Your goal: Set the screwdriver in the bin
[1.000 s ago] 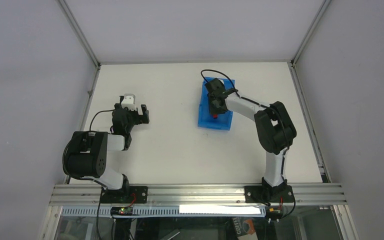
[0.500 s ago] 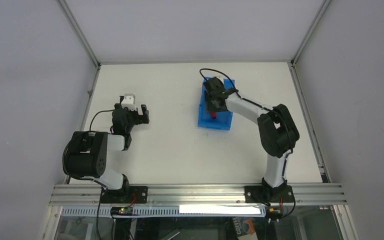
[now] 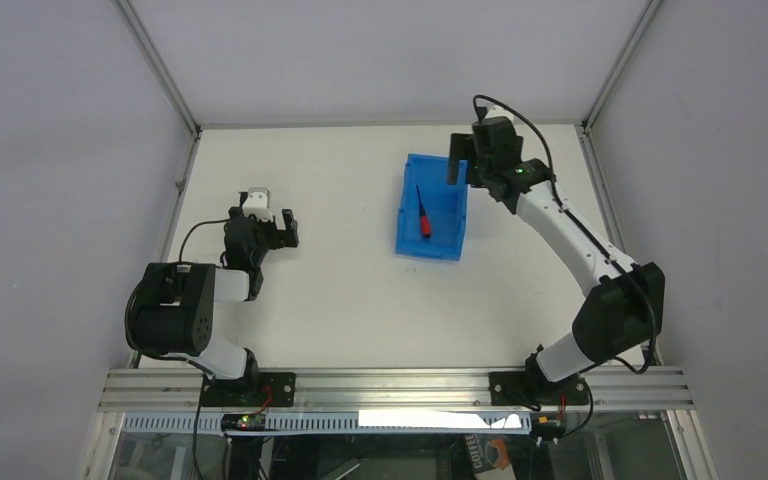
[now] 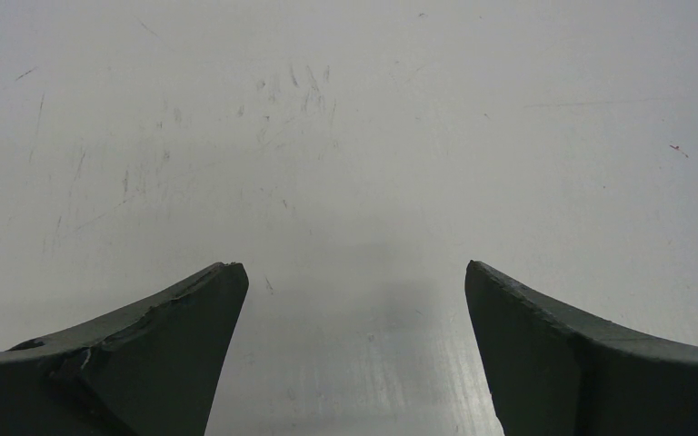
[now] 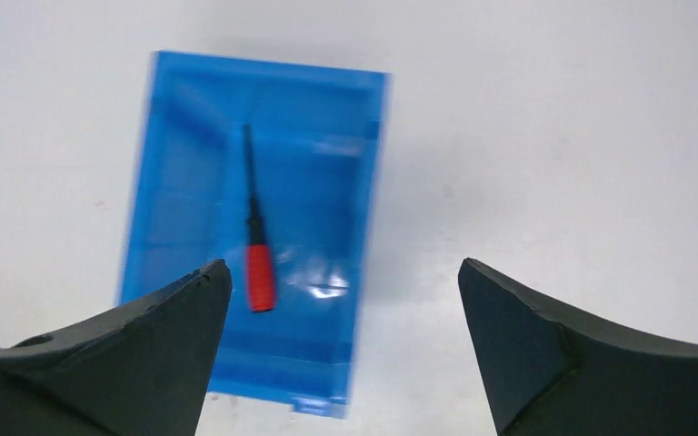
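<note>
Table (image 3: 340, 300): near edge hidden behind the rail (image 3: 390, 383). Bin (image 5: 327, 154): blurred in the right wrist view, one corner behind a finger. Pack (image 3: 487, 447) below the rail shows part of a word, remainder cut off. Right gripper (image 5: 341, 270): jaws spread wide, holding nothing, raised at the bin's 1 o'clock. Left gripper (image 4: 354, 271): spread, holding nothing, over bare table. Screwdriver (image 3: 424, 217): lying inside the bin, red handle toward 6 o'clock

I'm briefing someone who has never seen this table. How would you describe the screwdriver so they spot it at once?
On the white table, look right of centre for the bright blue bin. Lying on its floor is the screwdriver: red handle, thin black shaft, the only thing inside the bin.
</note>
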`<state>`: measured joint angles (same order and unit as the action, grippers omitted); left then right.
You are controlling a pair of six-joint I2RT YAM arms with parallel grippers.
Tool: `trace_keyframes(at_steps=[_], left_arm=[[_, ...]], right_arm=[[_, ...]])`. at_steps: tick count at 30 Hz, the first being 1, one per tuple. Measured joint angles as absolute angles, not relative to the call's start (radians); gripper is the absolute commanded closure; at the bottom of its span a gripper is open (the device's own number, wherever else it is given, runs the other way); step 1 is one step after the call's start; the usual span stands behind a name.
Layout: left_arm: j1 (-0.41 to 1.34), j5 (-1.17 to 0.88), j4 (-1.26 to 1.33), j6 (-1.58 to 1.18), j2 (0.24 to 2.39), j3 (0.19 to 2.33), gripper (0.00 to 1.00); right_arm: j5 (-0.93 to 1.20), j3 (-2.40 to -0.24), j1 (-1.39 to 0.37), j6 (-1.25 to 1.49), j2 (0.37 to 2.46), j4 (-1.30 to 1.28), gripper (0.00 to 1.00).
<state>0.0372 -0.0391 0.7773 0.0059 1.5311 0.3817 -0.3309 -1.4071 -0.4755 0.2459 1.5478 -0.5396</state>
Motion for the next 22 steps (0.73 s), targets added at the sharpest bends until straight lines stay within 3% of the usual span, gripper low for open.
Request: trace_keyframes(at_steps=[10, 22], left_arm=[[0.037, -0.039, 0.777, 0.006, 1.531, 0.382, 0.01], [0.037, -0.039, 0.777, 0.006, 1.531, 0.382, 0.01]], right_arm=[[-0.218, -1.284, -0.087, 0.105, 1.433, -0.582, 0.01], [-0.149, -1.207, -0.017, 0.042, 1.404, -0.561, 0.01]])
